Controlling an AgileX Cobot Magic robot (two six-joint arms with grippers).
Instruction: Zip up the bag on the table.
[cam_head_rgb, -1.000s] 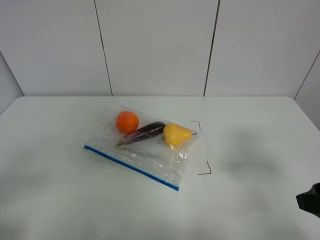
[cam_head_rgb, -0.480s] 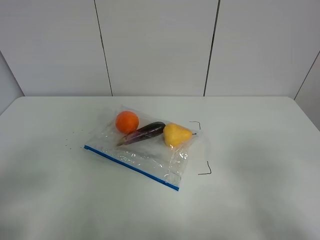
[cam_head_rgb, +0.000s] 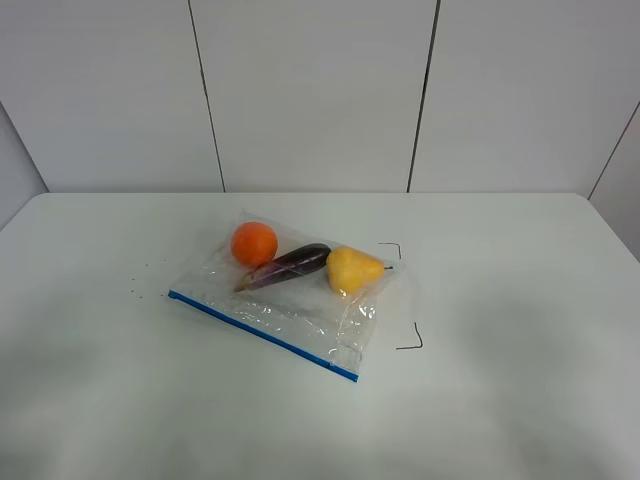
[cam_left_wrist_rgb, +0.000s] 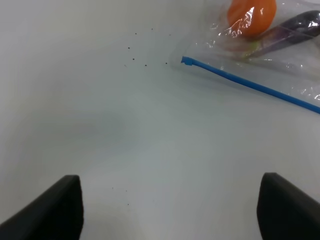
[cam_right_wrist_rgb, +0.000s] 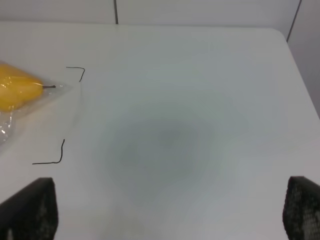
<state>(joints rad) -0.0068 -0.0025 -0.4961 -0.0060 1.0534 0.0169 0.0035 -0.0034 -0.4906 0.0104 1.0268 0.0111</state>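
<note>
A clear zip bag (cam_head_rgb: 285, 295) lies flat on a white desk (cam_head_rgb: 500, 400), its blue zipper strip (cam_head_rgb: 262, 335) along the near edge. Inside sit an orange (cam_head_rgb: 254, 243), an eggplant (cam_head_rgb: 285, 266) and a yellow pear (cam_head_rgb: 352, 268). Black corner marks (cam_head_rgb: 410, 340) lie just beside it.

No readable text, labels or numbers, only thin black corner marks (cam_head_rgb: 409, 338) on the table (cam_head_rgb: 520, 400)

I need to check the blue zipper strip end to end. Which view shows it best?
The exterior high view: the whole zipper strip shows, corner to corner along the bag. The left wrist view shows only one end and part of its length; the right wrist view shows none.
</note>
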